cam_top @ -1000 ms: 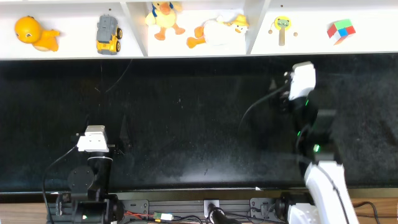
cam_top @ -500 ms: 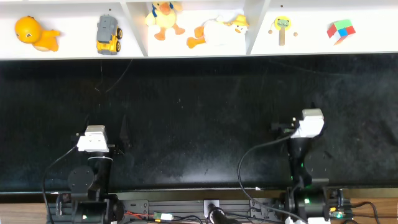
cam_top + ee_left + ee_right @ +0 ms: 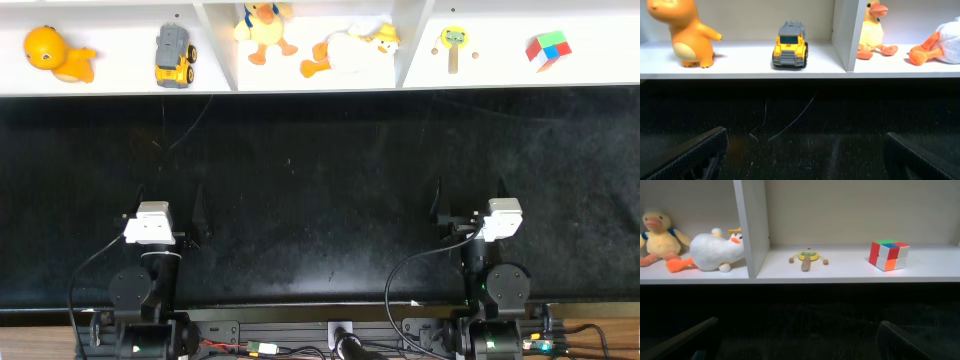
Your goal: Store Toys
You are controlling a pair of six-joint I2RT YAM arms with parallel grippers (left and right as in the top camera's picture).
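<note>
Along the white shelf (image 3: 110, 82) at twelve o'clock were ranged an orange plastic figure (image 3: 55, 50), a yellow toy truck (image 3: 173, 55), a yellow plush duck (image 3: 264, 30), a white plush duck (image 3: 345, 52), a small yellow rattle (image 3: 454, 42) and a multicoloured cube (image 3: 548, 48). At seven o'clock the left gripper (image 3: 805, 150) was held spread; at five o'clock, the right gripper (image 3: 797, 332) likewise.

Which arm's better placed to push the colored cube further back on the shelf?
Right. The cube sits in the shelf's right-hand compartment, in front of the right arm; the left arm faces the toy truck instead.
</note>
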